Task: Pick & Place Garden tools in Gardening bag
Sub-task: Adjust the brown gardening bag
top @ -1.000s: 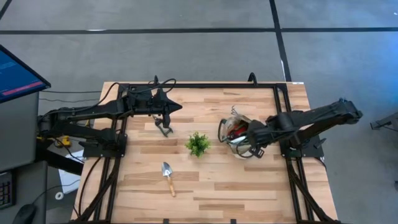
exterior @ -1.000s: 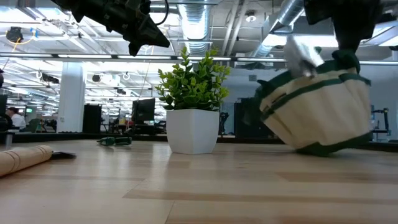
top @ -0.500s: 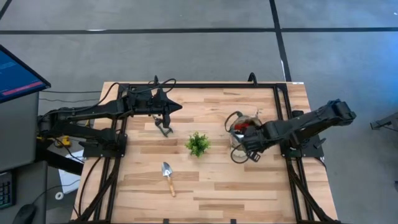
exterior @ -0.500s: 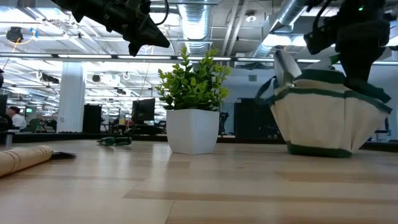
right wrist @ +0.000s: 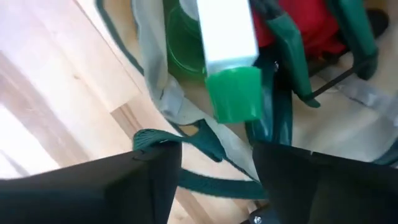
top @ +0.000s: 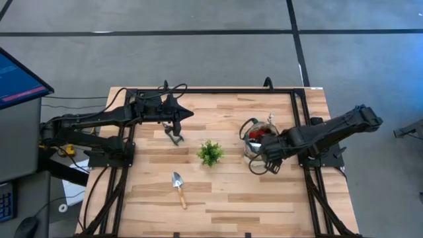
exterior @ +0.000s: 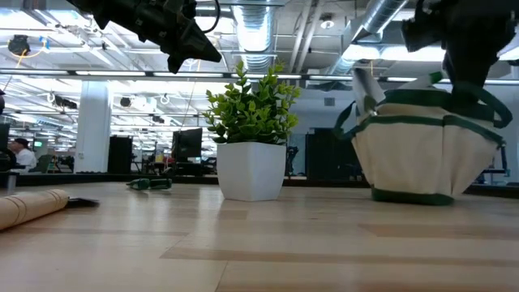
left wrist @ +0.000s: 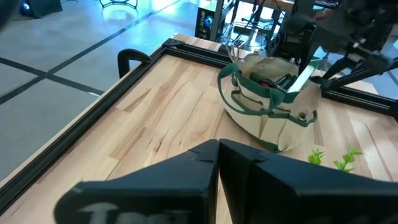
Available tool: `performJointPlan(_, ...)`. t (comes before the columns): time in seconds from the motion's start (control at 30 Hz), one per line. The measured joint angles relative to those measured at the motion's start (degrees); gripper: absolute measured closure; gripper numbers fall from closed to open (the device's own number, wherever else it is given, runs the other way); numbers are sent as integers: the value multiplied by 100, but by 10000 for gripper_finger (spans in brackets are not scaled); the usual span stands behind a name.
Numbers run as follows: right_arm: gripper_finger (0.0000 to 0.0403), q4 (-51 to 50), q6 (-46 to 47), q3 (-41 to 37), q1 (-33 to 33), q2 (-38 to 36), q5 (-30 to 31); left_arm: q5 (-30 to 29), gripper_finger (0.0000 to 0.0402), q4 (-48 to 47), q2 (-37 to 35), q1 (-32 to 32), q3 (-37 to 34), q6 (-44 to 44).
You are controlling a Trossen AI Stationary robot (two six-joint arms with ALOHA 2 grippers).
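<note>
The gardening bag (top: 254,137) (exterior: 422,154) stands upright on its base at the table's right, holding a green spray bottle with a white head (right wrist: 227,56) and red gloves (right wrist: 305,28). My right gripper (right wrist: 217,162) (exterior: 466,89) hovers over the bag's near rim, pointing down, open, one finger on each side of the rim and green loop handle. My left gripper (top: 190,114) (left wrist: 217,162) waits shut in the air at the far left. Below it, pruning shears (top: 174,135) lie flat on the wood. A wooden-handled trowel (top: 178,187) lies flat near the front. My right gripper comes from above with its open fingers (right wrist: 149,174) astride the bag's rim and green loop handle (right wrist: 205,146). Whether a finger touches the fabric I cannot tell. The bag rests on the table on its base.
A small potted plant (top: 210,153) (exterior: 251,138) stands mid-table between the shears, the trowel and the bag. A black frame (top: 304,132) borders the wooden top. Bare wood lies along the near edge to the right of the trowel.
The bag, a second ago tipped with one side of its base off the table under my right gripper, has come down and now stands upright on its base. My right gripper has sunk a little over it.
</note>
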Motion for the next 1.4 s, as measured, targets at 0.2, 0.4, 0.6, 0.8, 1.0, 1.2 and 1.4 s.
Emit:
performJointPlan(0.2,215,-316,-27,319,1,-218,4,0,401,3,0,0,1,0)
performJointPlan(0.4,226,-423,-16,508,1,-274,-24,0,401,2,0,0,1,0)
performJointPlan(0.6,247,426,401,565,1,-257,-45,0,401,4,0,0,1,0)
performJointPlan(0.8,305,1434,1007,565,-25,-240,76,0,401,2,0,0,1,0)
performJointPlan(1.0,394,1655,1274,572,193,-140,159,-2,401,-25,59,0,3,4)
performJointPlan(1.2,401,793,2651,565,1039,-117,-7,-1,401,-20,96,0,6,11)
performJointPlan(1.4,402,-330,4306,407,1971,-121,-2,-2,401,11,94,0,6,13)
